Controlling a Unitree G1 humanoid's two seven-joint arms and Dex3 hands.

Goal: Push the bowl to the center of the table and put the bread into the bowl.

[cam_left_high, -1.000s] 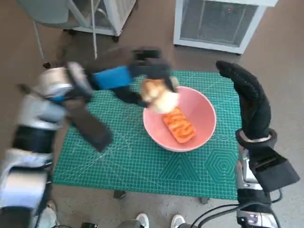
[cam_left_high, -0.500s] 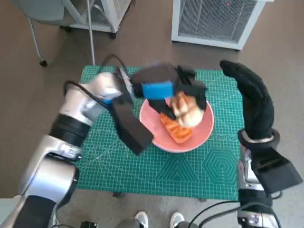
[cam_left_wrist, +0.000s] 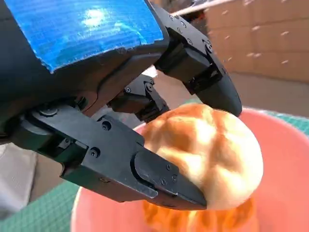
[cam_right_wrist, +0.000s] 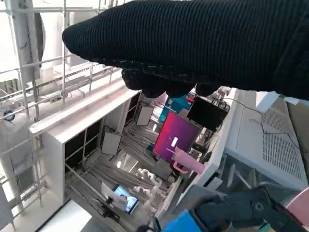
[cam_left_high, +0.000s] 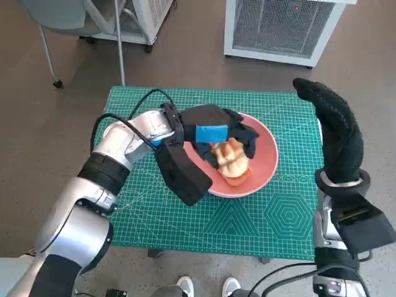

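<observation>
The pink bowl (cam_left_high: 263,162) stands right of the middle of the green mat (cam_left_high: 185,216). My left hand (cam_left_high: 213,131) reaches over the bowl's far-left rim and grips a round golden bread roll (cam_left_high: 228,154) low inside it. The roll sits just above an orange bread piece (cam_left_high: 236,178) on the bowl's bottom. In the left wrist view black fingers (cam_left_wrist: 159,179) clasp the roll (cam_left_wrist: 212,150) on both sides, with the bowl wall (cam_left_wrist: 285,159) behind it. My gloved right hand (cam_left_high: 334,133) stands raised at the mat's right edge, holding nothing, apart from the bowl.
A white grilled unit (cam_left_high: 284,28) stands on the floor behind the table. A chair and cart legs (cam_left_high: 120,37) are at the back left. A person's shoes (cam_left_high: 185,286) show at the table's front edge. The right wrist view shows the glove (cam_right_wrist: 193,43) and shelving.
My left arm swung right and carried the roll from the bowl's left rim to its inside, then lowered it toward the orange piece. The right hand stayed raised. The camera shifted slightly.
</observation>
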